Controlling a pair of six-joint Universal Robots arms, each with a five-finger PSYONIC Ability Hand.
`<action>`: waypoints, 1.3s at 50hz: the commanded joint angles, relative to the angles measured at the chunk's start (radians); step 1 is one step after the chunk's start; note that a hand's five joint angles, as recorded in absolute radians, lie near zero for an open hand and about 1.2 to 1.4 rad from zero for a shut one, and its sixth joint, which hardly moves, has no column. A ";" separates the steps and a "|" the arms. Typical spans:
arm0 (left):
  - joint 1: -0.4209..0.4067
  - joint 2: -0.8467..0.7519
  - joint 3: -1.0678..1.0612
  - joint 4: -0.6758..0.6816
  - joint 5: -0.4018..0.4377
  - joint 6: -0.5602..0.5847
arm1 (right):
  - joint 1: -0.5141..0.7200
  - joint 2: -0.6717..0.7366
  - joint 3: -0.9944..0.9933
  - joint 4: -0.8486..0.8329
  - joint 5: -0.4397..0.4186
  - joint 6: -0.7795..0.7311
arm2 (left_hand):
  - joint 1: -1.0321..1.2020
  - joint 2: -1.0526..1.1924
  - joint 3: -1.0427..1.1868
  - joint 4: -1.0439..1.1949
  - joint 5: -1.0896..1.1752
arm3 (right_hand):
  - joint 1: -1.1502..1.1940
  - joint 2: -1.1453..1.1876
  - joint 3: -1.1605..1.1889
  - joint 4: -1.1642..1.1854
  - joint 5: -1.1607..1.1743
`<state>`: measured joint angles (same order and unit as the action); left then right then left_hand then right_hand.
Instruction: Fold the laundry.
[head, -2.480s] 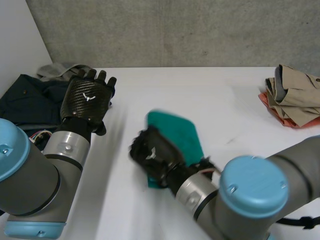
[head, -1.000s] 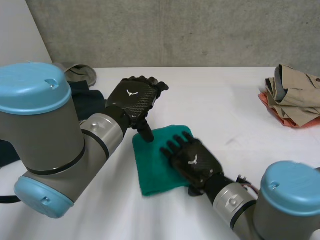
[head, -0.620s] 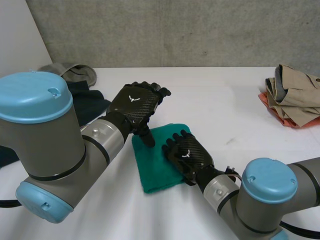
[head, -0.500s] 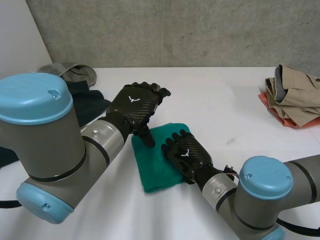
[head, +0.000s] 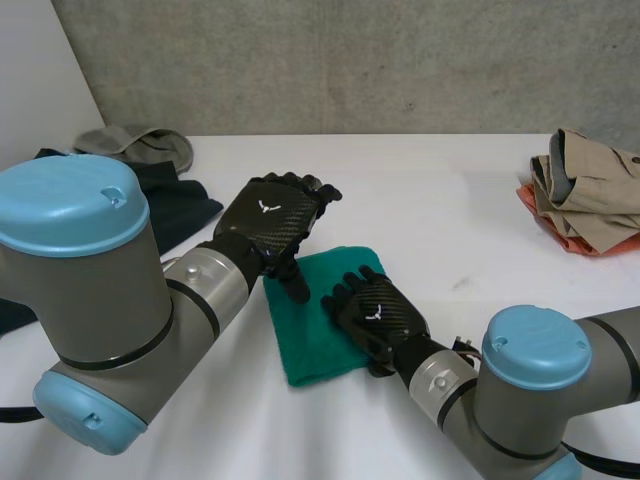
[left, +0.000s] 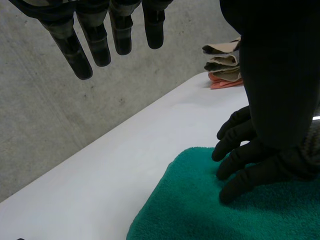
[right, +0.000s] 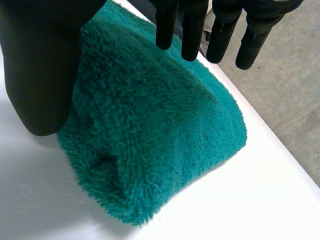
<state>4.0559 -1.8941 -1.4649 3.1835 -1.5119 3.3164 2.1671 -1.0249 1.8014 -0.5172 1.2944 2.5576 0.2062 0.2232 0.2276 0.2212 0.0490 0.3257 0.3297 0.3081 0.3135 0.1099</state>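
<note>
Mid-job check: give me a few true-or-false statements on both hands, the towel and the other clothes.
1. The right hand lies flat on the green towel. True.
2. The left hand grips the towel's corner. False: its fingers are straight, and its thumb points down at the towel's edge.
3. The towel is spread in one layer. False: it is folded.
4. Folded beige and orange clothes lie on the table at the right arm's side. True.

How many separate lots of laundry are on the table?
3: the green towel in the middle, under the left hand and right hand; a dark heap with a grey garment at the table's left end; a folded beige-and-orange stack at its right end. Piles may hide more.
</note>
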 joint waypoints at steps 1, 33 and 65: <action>0.005 0.000 -0.002 0.006 0.001 0.000 | 0.000 0.054 -0.056 -0.004 0.002 -0.005 | 0.028 0.011 0.006 0.013 0.011 | 0.050 0.046 0.067 0.062 0.091; 0.006 0.010 -0.009 0.006 -0.001 0.000 | 0.008 0.129 -0.212 0.000 0.009 0.004 | 0.028 0.011 0.006 0.013 0.011 | 0.188 0.184 0.206 0.200 0.229; 0.008 0.072 -0.009 0.007 0.002 -0.001 | -0.069 0.095 -0.372 0.020 -0.015 0.062 | 0.025 0.008 0.003 0.010 0.008 | 1.071 1.067 1.088 1.083 1.112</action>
<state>4.0631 -1.8423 -1.4737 3.1902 -1.5096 3.3157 2.1362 -0.9122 1.4471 -0.5119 1.2933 2.5966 0.2061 0.2232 0.2276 0.2213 0.0490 1.1278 1.1749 1.1912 1.1990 0.1438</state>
